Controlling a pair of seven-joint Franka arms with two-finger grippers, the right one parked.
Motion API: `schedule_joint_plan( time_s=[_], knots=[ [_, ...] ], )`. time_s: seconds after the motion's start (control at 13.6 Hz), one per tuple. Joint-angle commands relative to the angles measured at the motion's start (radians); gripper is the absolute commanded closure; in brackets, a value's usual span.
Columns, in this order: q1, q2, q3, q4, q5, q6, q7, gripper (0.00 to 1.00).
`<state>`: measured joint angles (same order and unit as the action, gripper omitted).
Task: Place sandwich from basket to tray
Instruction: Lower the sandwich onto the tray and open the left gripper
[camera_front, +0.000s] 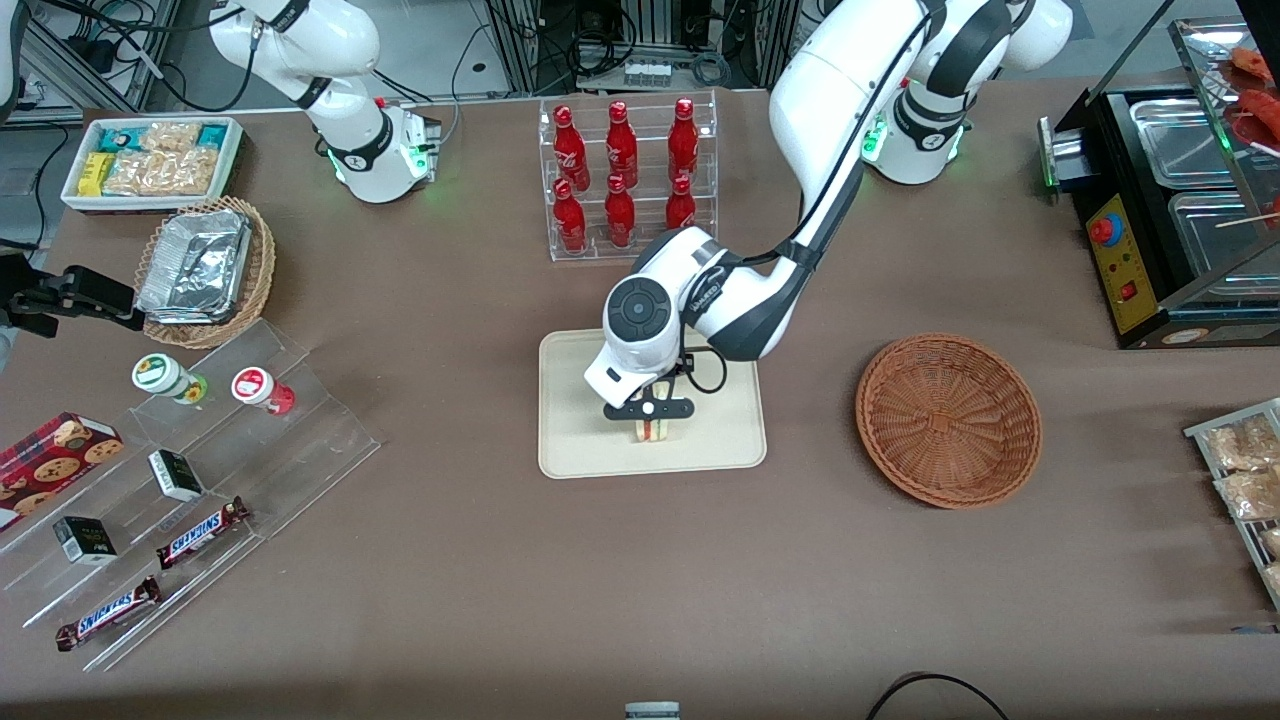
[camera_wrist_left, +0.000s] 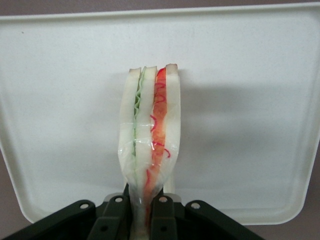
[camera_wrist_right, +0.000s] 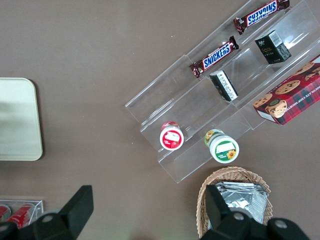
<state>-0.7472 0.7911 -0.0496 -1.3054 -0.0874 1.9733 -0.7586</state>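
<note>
The sandwich, a wrapped wedge of pale bread with green and red filling, is pinched at its narrow end by my gripper, which is shut on it. In the front view the gripper stands over the cream tray, holding the sandwich upright just above or on the tray floor; I cannot tell whether it touches. The tray fills the wrist view under the sandwich. The reddish-brown wicker basket lies beside the tray, toward the working arm's end, with nothing in it.
A clear rack of red bottles stands farther from the front camera than the tray. Acrylic steps with candy bars and cups, a tan wicker basket with foil trays and a white snack bin lie toward the parked arm's end. A black food warmer stands at the working arm's end.
</note>
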Motion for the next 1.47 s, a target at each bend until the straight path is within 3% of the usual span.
schedule_joint_plan(
  time_s=[0.0, 0.73, 0.81, 0.88, 0.95, 1.03, 1.39],
  knots=[
    [-0.021, 0.011, 0.004, 0.023, -0.021, -0.004, -0.016, 1.0],
    [-0.023, 0.037, 0.004, 0.02, -0.012, 0.015, -0.085, 1.0],
    [-0.023, 0.039, 0.004, 0.02, -0.012, 0.021, -0.085, 0.82],
    [-0.023, 0.048, 0.004, 0.02, -0.012, 0.024, -0.085, 0.32],
    [-0.024, 0.05, 0.004, 0.021, -0.012, 0.025, -0.088, 0.1],
    [-0.024, 0.05, 0.004, 0.021, -0.012, 0.025, -0.096, 0.0],
    [-0.021, 0.011, 0.005, 0.028, -0.015, 0.007, -0.099, 0.0]
  ],
)
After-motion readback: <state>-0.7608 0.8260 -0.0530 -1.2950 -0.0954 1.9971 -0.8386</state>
